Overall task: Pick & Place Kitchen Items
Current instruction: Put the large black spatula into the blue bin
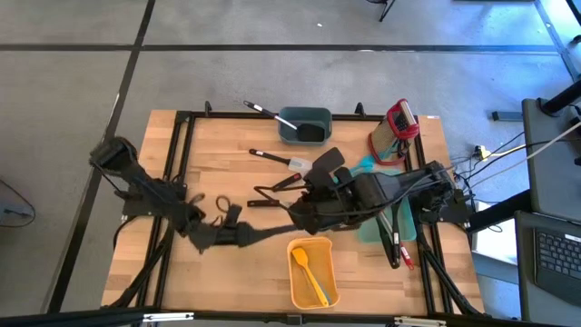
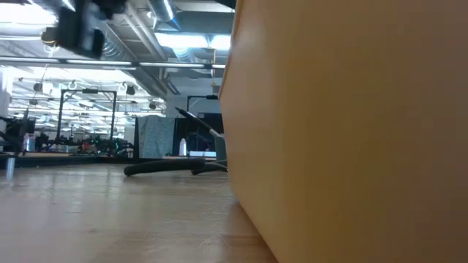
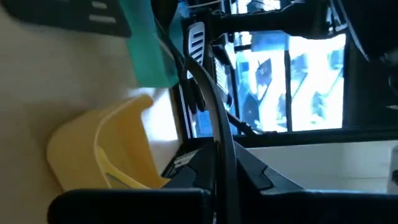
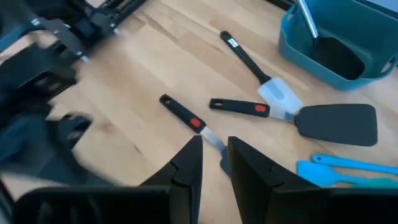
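Several utensils lie on the wooden table: a white-headed spatula [image 4: 268, 84], a black turner [image 4: 336, 123] with a red-trimmed handle, another red-trimmed handle [image 4: 183, 115] and teal spatulas [image 4: 348, 171]. A teal bin [image 4: 336, 46] at the far edge holds a dark-headed utensil [image 4: 308, 22]. A yellow bin [image 1: 295, 291] near the front edge holds an orange spatula [image 1: 309, 271]. My right gripper [image 4: 216, 163] hangs high over the middle, slightly open, with nothing between its fingers. My left gripper [image 1: 229, 216] is shut, left of the yellow bin, and holds a long, thin black utensil.
A red-and-white item [image 1: 399, 123] stands at the far right corner. Another teal bin stands under my right arm. The yellow bin's wall [image 2: 351, 131] fills the right of the low view, with a dark utensil [image 2: 175, 166] lying beyond it.
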